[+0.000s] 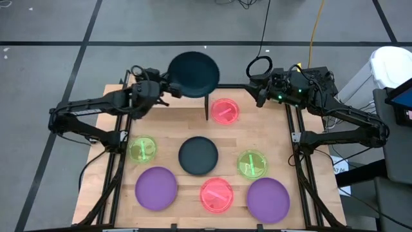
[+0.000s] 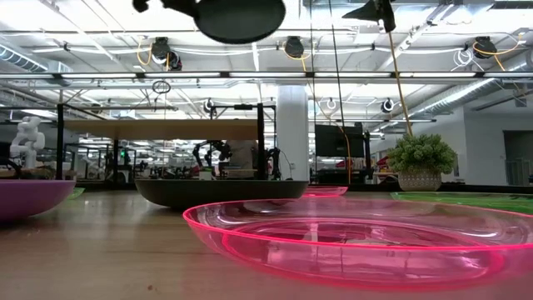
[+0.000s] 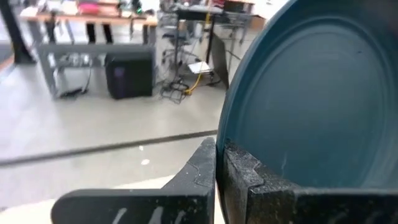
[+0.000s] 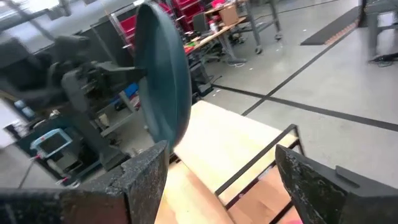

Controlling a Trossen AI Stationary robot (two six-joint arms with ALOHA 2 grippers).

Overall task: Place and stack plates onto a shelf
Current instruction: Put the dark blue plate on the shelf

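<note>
We see the left gripper (image 1: 168,89) clamped on the rim of a dark teal plate (image 1: 194,74), holding it raised above the far edge of the table (image 1: 174,119). The right gripper (image 1: 260,90) hovers near the far right corner, fingers spread wide and empty. The shelf (image 1: 207,108) stands beside a pink plate (image 1: 224,111).

seven plates (image 1: 198,156) on table (image 1: 174,119), shelf (image 1: 207,108) behind
</note>
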